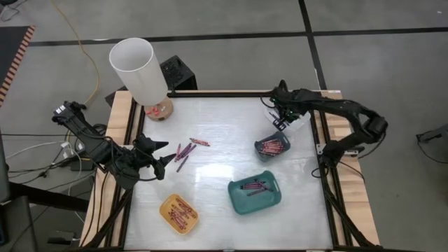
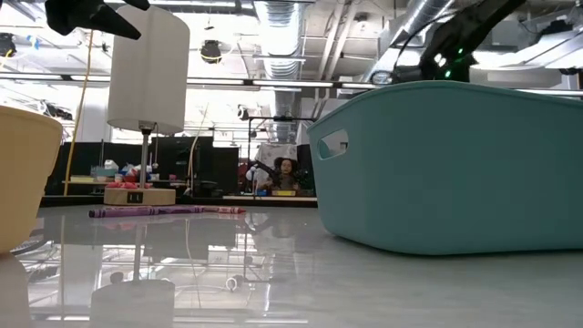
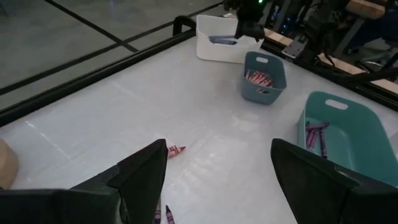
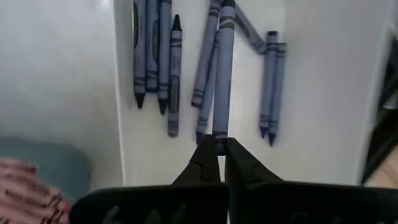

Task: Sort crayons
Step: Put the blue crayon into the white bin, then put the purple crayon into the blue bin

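**Blue-grey crayon pinched at its end above the white tray**

The crayon [image 4: 222,68] in the right gripper [image 4: 217,146] is a thin, stiff stick with a paper wrapper. I judge it very light, a little waxy, and easy to snap or to swing if pinched far from its middle. Here the fingers are clenched on one end only, so the stick hangs out long. A hold nearer the middle would be more steady.

It is dark blue-grey, like the other blue-grey crayons [image 4: 155,56] that lie loose and in different directions on the floor of the white tray [image 1: 297,120] below it. Beside this tray the small teal tray [image 1: 272,147] holds red-pink crayons, the large teal tray [image 1: 255,195] holds purple ones, and the yellow tray [image 1: 178,213] holds red ones.

Some unsorted crayons [image 1: 183,152] lie on the table [image 1: 224,126] near the left gripper [image 1: 164,155]. Its fingers stand partly open and empty, well above these sticks. A white lamp [image 1: 138,70] stands at the far left corner.
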`<state>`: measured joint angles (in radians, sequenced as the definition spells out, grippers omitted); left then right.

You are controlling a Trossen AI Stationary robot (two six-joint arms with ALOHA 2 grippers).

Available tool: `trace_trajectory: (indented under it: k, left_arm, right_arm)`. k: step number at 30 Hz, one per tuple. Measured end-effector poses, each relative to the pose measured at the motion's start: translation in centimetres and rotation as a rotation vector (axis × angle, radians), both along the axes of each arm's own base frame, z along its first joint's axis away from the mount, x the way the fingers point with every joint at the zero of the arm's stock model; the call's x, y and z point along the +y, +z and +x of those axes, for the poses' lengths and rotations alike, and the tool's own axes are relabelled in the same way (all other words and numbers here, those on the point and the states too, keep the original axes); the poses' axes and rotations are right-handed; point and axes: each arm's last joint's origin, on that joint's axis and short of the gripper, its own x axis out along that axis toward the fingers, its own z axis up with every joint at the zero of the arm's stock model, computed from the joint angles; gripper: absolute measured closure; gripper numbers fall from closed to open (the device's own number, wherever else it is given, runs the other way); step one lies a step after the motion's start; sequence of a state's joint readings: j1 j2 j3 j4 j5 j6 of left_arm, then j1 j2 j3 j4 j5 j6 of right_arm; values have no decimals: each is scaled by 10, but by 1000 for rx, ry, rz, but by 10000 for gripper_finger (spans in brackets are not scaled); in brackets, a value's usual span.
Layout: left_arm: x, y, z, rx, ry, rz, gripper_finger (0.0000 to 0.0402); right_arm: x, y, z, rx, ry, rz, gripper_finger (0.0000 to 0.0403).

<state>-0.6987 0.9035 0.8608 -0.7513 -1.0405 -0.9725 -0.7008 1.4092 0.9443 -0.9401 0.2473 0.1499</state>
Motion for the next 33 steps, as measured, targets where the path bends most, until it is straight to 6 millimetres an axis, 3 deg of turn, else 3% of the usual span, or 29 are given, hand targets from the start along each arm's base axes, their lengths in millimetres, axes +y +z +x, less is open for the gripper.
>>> trace_trajectory:
  k: [10,19,24,33]
  left_arm:
    - [0,0,0,3,-1,4,126]
    - [1,1,0,-4,17,45,126]
    - [1,1,0,-7,22,48,126]
    - [1,1,0,-8,22,47,126]
  right_arm:
    - [-24,-37,9,61,-13,72,396]
    - [-25,-41,9,76,21,85,344]
    - [-24,-14,8,34,32,45,336]
    - [-9,74,15,-281,69,-96,335]
